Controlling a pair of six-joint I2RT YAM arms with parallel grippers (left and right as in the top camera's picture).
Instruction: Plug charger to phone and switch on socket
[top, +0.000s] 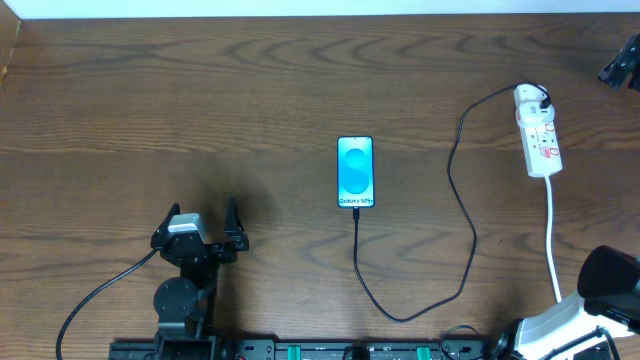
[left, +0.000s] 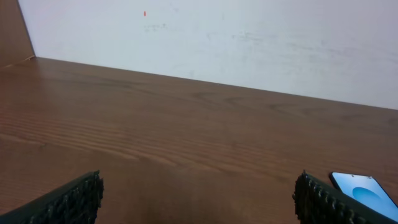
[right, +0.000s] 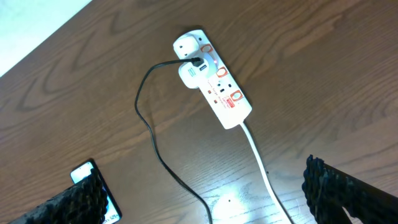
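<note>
The phone (top: 355, 172) lies flat mid-table with its blue-cyan screen lit; it also shows in the left wrist view (left: 367, 190) and the right wrist view (right: 84, 173). The charger cable (top: 470, 235) runs from the phone's bottom edge, loops toward the front and rises to a black plug (right: 199, 62) seated in the white socket strip (top: 540, 140), which also shows in the right wrist view (right: 217, 84). My left gripper (top: 205, 222) is open and empty at the front left, well left of the phone. My right gripper (right: 204, 186) is open and empty, above the table to the right of the strip.
The strip's white cord (top: 553, 240) runs toward the front right, past my right arm (top: 605, 285). My right gripper's fingers hang in the air at the far right edge. A white wall (left: 217, 37) stands behind the table's back edge.
</note>
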